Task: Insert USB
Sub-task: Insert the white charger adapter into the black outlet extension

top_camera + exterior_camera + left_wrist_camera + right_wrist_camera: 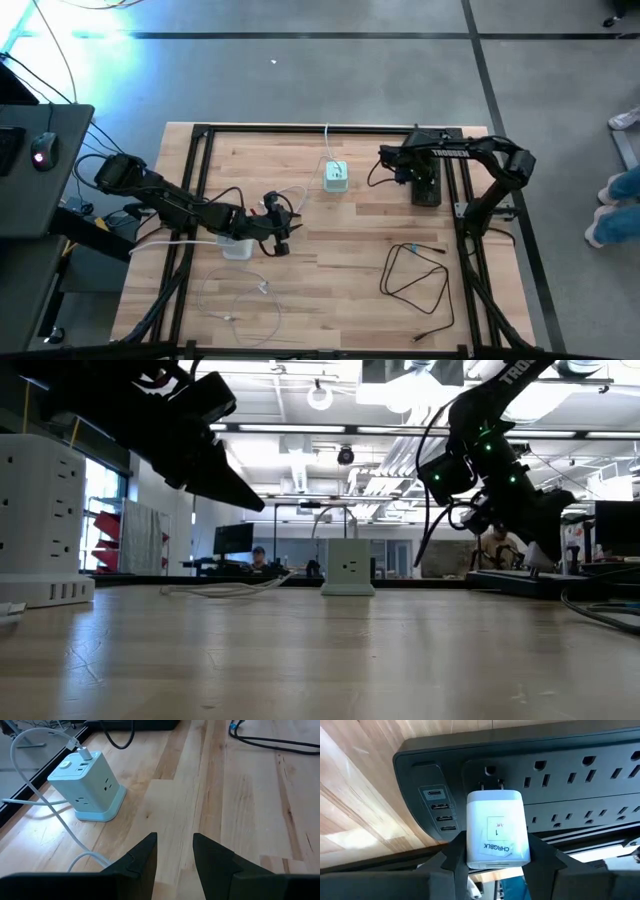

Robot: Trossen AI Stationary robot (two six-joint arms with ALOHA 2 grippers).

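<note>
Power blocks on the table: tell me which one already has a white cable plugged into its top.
The pale blue cube at mid-table; a white cable enters its top. The black power strip and the white tower show none.

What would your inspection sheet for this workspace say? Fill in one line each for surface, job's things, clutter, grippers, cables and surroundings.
Surface: pale wooden table top in a black metal frame.
Job's things: white plug-in charger block with prongs at the black power strip; pale green cube-shaped power tower with a white cable plugged into its top.
Clutter: second white power tower at the table's left side.
Grippers: right gripper shut on the charger block; left gripper open, empty, above the table.
Cables: coiled black cable; loose thin white cable.
Surroundings: dark desk with mouse; a person's shoes at right.
</note>
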